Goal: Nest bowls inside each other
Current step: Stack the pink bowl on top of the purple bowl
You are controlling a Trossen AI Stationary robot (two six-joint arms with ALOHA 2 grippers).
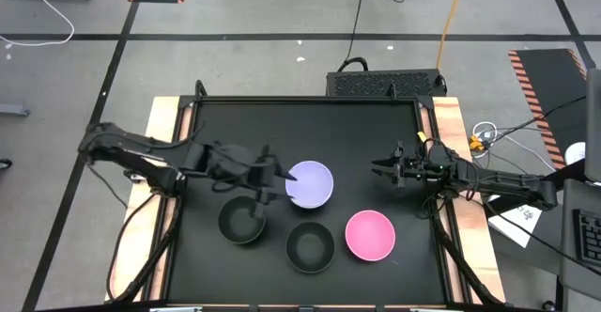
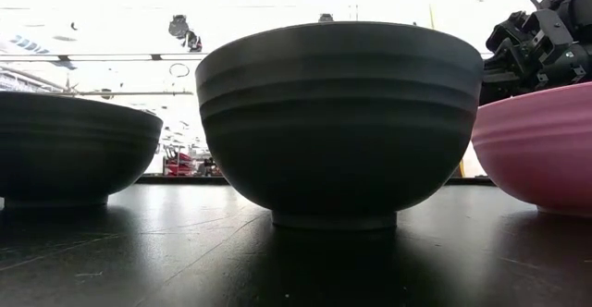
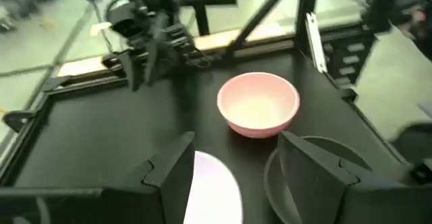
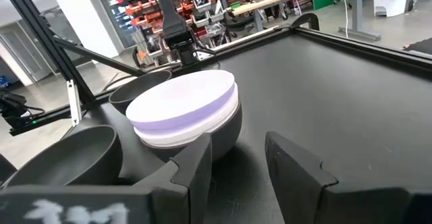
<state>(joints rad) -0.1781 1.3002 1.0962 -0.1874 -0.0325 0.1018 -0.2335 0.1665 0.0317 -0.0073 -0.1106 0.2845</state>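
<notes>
A lavender bowl (image 1: 311, 182) sits nested on a white bowl (image 4: 177, 135) inside a black bowl (image 4: 227, 131), mid-table. Two more black bowls (image 1: 242, 221) (image 1: 310, 245) and a pink bowl (image 1: 369, 234) stand singly on their bases along the near side. My left gripper (image 1: 274, 179) is open at the stack's left rim; in its wrist view the lavender rim (image 3: 217, 183) shows between the fingers. My right gripper (image 1: 383, 169) is open, hovering right of the stack and touching nothing. My left gripper stands with open fingers over the left rim of the lavender bowl (image 3: 202, 170), coming from the table's left. I cannot tell whether a finger touches the rim. The bowl rests nested in the stack.
The black mat's raised frame (image 1: 427, 143) borders the work area, with wooden table edges outside it. In the low view the middle black bowl (image 2: 338, 122) fills the front, the pink bowl (image 2: 541, 145) to its right. Bare mat lies along the far side.
</notes>
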